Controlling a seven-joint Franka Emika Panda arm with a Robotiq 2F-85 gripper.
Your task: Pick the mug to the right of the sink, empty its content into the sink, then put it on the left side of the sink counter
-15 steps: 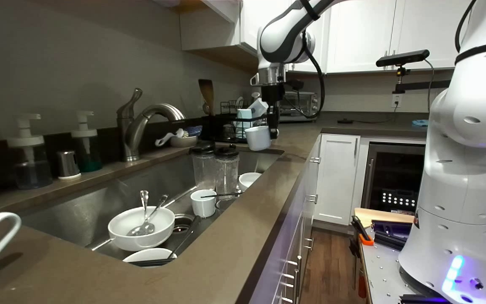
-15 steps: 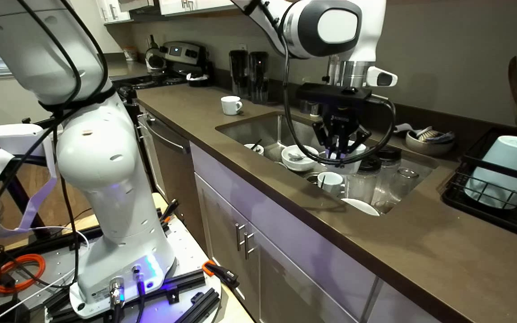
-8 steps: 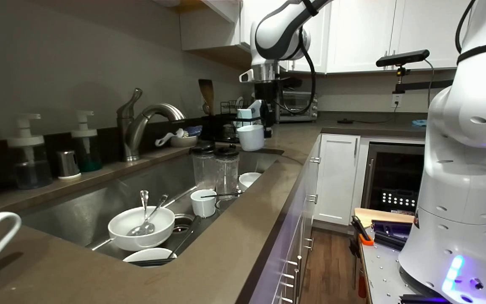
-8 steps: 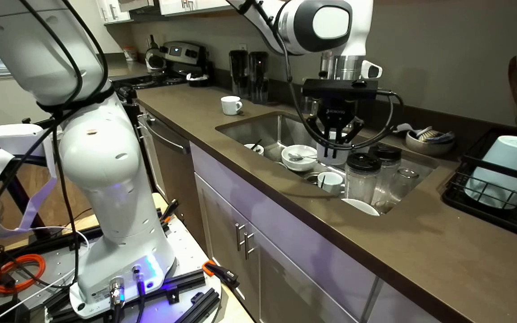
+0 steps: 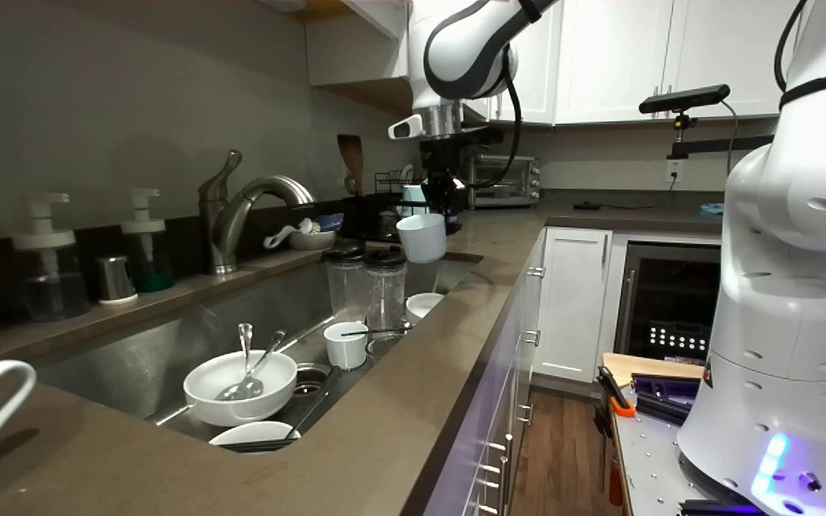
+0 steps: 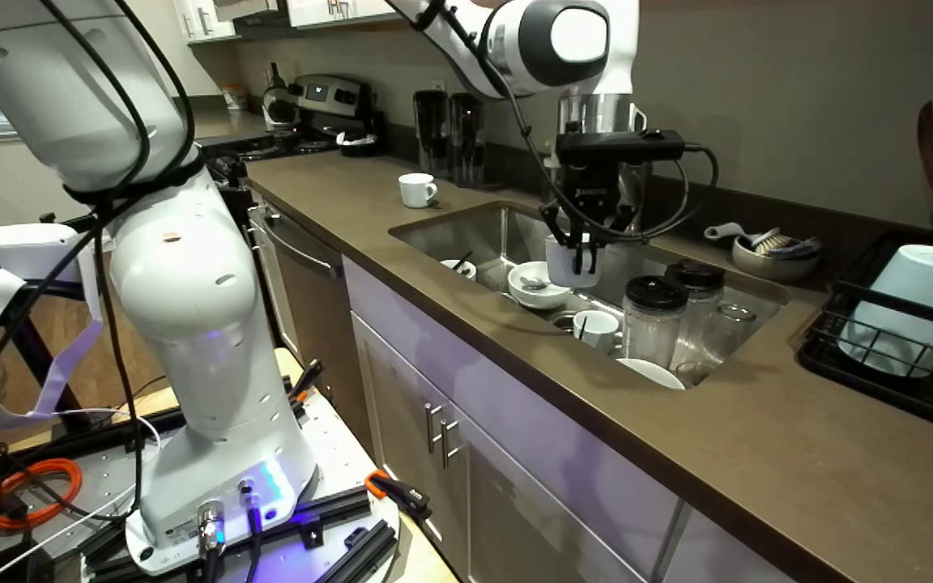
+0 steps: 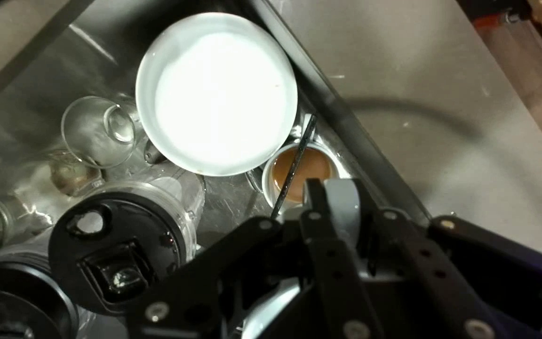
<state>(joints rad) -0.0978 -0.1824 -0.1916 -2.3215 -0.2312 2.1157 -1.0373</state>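
Note:
The white mug (image 5: 421, 239) hangs in the air over the sink (image 5: 133, 358), tilted slightly in an exterior view. My gripper (image 6: 585, 256) is shut on its handle; in the wrist view the pale handle (image 7: 344, 205) sits between both fingertips (image 7: 314, 188). The mug body (image 6: 561, 263) is largely hidden behind my fingers in the wrist view, and its inside does not show. A similar white mug (image 6: 416, 191) stands upright on the sink counter (image 6: 337, 186), on the far side of the sink in that view.
Inside the sink are a white cup of brown liquid (image 7: 311, 165), white bowls (image 5: 241, 390), and clear jars with black lids (image 6: 654, 312). The curved faucet (image 5: 269, 190) rises at the back edge. A dish rack (image 6: 879, 324) stands beside the sink.
The arm has carried the mug leftward in both exterior views, over the sink. My gripper has turned, and the mug was already slightly tilted half a second ago.

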